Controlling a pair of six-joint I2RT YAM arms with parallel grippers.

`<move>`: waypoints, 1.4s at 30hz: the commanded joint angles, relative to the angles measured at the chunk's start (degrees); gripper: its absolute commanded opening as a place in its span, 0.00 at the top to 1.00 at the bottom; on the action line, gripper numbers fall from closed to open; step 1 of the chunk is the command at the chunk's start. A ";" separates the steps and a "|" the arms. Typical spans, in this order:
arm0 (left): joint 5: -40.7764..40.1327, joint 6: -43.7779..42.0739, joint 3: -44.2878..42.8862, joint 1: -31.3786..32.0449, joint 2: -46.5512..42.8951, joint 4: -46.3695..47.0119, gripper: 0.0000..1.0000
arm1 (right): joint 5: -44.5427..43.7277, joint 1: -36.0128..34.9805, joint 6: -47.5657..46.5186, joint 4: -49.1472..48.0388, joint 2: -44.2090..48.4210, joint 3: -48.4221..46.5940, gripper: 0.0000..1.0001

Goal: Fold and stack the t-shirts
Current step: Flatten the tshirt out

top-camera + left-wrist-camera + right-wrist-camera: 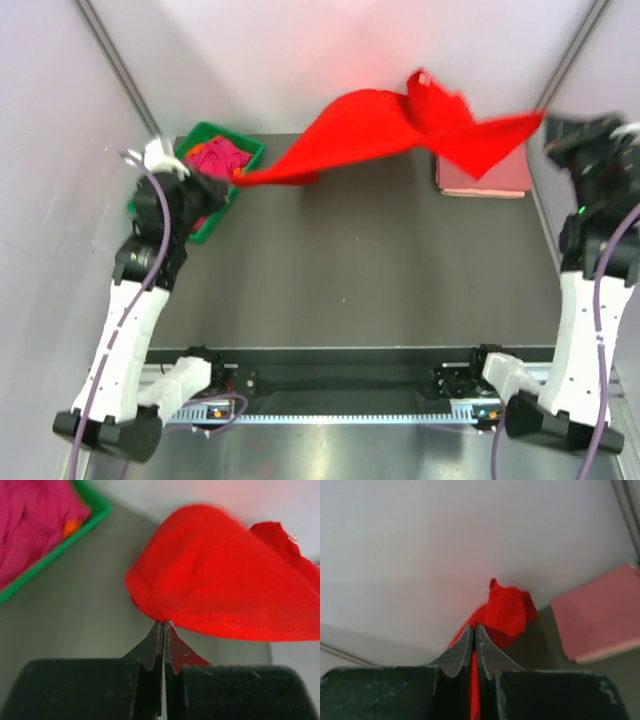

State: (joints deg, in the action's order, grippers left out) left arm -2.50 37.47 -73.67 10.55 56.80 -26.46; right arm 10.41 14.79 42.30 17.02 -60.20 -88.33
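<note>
A bright red t-shirt (390, 130) hangs stretched in the air across the back of the table, held at both ends. My left gripper (228, 180) is shut on its left corner; the left wrist view shows the jaws closed on the red t-shirt (220, 590) at its edge. My right gripper (545, 125) is shut on the right corner; the right wrist view shows the red cloth (505, 610) pinched between the jaws. A folded salmon pink t-shirt (485, 175) lies flat at the back right, also in the right wrist view (600, 615). A magenta t-shirt (218, 157) lies in the tray.
A green plastic tray (215, 133) stands at the back left and holds magenta and orange (71, 527) cloth. Pale walls enclose the table on three sides. The dark table top (360, 270) lies beneath the raised shirt.
</note>
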 commanded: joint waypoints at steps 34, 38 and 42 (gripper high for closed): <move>3.12 15.87 44.85 1.58 -19.35 -10.98 1.00 | -32.41 1.03 5.86 45.64 25.66 41.40 1.00; 0.51 16.23 44.14 1.58 -20.67 -12.39 1.00 | -26.76 1.03 8.05 48.90 27.94 44.91 1.00; -1.88 16.75 44.05 1.58 -21.90 -12.74 1.00 | -29.22 1.03 9.63 49.08 27.78 46.24 1.00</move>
State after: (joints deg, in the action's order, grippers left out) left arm -0.23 53.17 -27.29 12.12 36.03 -38.06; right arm -17.82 15.20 49.80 64.23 -32.53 -42.68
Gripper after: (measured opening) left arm 0.010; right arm 0.007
